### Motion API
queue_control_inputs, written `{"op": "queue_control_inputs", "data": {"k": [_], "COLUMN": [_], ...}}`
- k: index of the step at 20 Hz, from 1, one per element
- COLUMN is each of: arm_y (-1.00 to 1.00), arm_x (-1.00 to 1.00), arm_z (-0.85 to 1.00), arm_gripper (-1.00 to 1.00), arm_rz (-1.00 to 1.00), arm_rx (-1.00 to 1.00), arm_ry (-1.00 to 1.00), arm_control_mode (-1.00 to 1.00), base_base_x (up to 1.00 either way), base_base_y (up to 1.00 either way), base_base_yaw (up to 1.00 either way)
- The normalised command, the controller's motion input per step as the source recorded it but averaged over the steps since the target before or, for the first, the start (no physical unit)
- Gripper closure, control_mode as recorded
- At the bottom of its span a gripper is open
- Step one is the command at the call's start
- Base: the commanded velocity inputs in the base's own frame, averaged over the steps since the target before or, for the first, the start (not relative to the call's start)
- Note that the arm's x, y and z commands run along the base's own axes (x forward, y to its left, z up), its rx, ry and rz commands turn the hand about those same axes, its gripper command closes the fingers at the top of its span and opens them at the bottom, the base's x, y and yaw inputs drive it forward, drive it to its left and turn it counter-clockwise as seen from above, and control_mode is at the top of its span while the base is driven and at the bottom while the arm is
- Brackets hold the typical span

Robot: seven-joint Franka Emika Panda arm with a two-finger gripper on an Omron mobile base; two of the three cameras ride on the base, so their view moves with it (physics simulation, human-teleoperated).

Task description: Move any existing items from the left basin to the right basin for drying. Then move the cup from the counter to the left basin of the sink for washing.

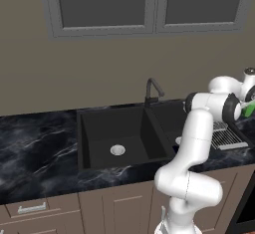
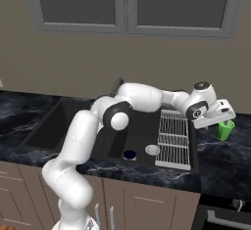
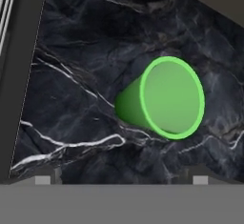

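Black marble counter (image 3: 71,75), green cup (image 3: 164,96) upright just below the hand (image 2: 221,119), fingers spread, nothing held.

The left base view looks forward and down from left of the sink (image 1: 124,133), toward the wall. The right base view faces it from the right, sharing sink and counter (image 2: 220,160). The hand view looks close down onto the counter beside the sink.

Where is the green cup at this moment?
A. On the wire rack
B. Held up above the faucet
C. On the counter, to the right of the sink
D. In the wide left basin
C: the cup stands upright on the counter, past the sink's right rim, just below the pincer.
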Motion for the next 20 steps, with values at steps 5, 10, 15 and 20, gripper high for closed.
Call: {"op": "queue_control_inputs", "data": {"k": [5, 10, 15, 20], "arm_y": [-0.05, -0.05, -0.15, -0.29], "arm_x": [0.24, 0.23, 0.20, 0.09], "arm_z": [0.00, -0.01, 0.00, 0.00], "arm_gripper": [-1.00, -1.00, -1.00, -1.00], "arm_rz": [0.00, 0.00, 0.00, 0.00], "arm_rx": [-0.04, -0.01, 0.00, 0.00], "arm_ry": [0.00, 0.00, 0.00, 0.00], "arm_control_mode": [-1.00, -1.00, -1.00, -1.00], "base_base_x": [0.00, 0.00, 0.00, 0.00], "base_base_y": [0.00, 0.00, 0.00, 0.00], "base_base_yaw": [0.00, 0.00, 0.00, 0.00]}}
